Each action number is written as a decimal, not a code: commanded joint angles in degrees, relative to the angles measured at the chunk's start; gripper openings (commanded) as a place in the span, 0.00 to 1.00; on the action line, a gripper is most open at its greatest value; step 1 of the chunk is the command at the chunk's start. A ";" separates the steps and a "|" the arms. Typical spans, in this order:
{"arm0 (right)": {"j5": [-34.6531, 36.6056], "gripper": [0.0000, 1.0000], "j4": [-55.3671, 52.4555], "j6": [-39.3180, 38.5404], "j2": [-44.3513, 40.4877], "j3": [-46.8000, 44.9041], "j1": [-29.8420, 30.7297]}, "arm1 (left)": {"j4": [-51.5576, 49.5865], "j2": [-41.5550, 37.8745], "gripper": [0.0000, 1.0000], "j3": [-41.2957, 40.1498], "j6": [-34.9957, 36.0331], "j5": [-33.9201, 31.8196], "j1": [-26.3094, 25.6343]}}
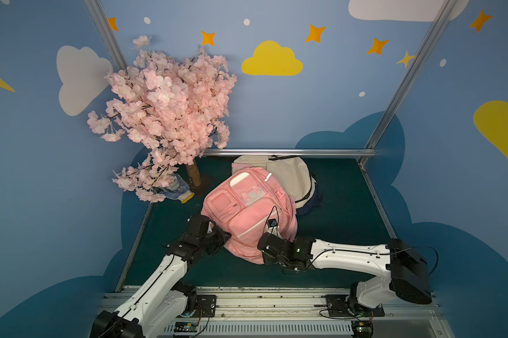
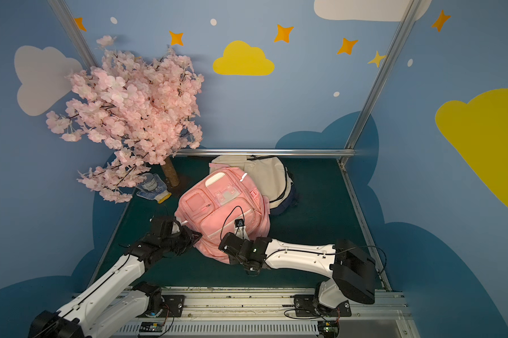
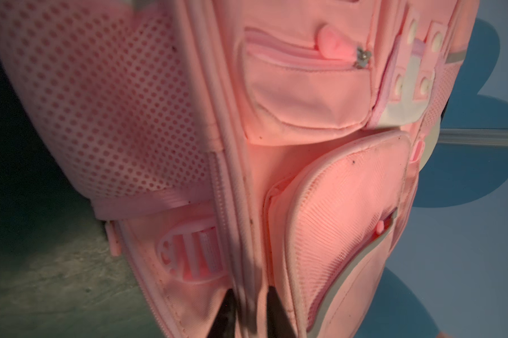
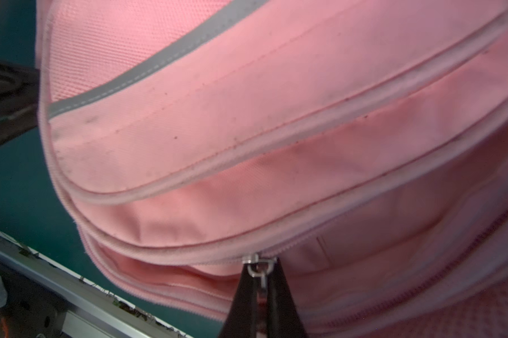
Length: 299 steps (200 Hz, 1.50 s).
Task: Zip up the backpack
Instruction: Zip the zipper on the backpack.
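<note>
Right claw: the right claw is clenched tight on the little silver zip pull, with its two black fingers squeezed together on it.
Zip by the right claw: the pull sits on the lowest zip of the pink backpack. Right next to the pull the zip gapes, and I can see pink cloth inside.
Left claw: the left claw has a finger on each side of a long seam on the bag. It is too blurry there, so I cannot tell if it is squeezing the cloth or only sitting around it.
Bag by the left claw: the mesh pocket is just to one side of that seam, and the front pockets are on its other side.
Backpack: it lies in the middle of the green mat with its front pockets facing up. Both top views show it touching both claws at its near end, one arm on each side.
Behind it: a cream bag is tucked under its far end.
Far corner: a pink blossom tree stands there, with a bottle lying by its trunk.
Near edge: a metal rail holds both arms.
</note>
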 commanded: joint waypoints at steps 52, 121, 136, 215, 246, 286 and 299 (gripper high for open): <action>-3.97 0.00 3.37 -7.48 7.46 8.74 4.22 | -3.28 -9.82 0.44 -6.35 -12.58 -8.70 -12.77; -4.40 0.00 3.39 -8.10 10.54 10.69 4.65 | -23.63 -28.20 0.47 -5.85 -17.15 -18.57 -14.96; -4.67 0.00 3.46 -8.31 10.99 11.23 4.70 | -23.71 -29.29 0.46 -7.16 -17.58 -17.46 -14.94; -7.86 0.00 8.27 -12.33 11.62 10.92 5.47 | -9.47 -22.96 0.33 -10.84 -15.42 -13.45 -15.03; -7.71 0.00 8.63 -13.03 11.90 10.81 6.11 | -5.59 -22.93 0.32 -11.06 -14.65 -13.14 -15.05; -6.73 0.00 8.55 -12.51 11.39 9.99 6.20 | -11.91 -24.63 0.34 -8.98 -13.36 -16.55 -14.97; -6.81 0.00 8.84 -12.85 11.24 10.00 6.29 | -8.79 -24.15 0.33 -10.89 -14.72 -15.39 -14.96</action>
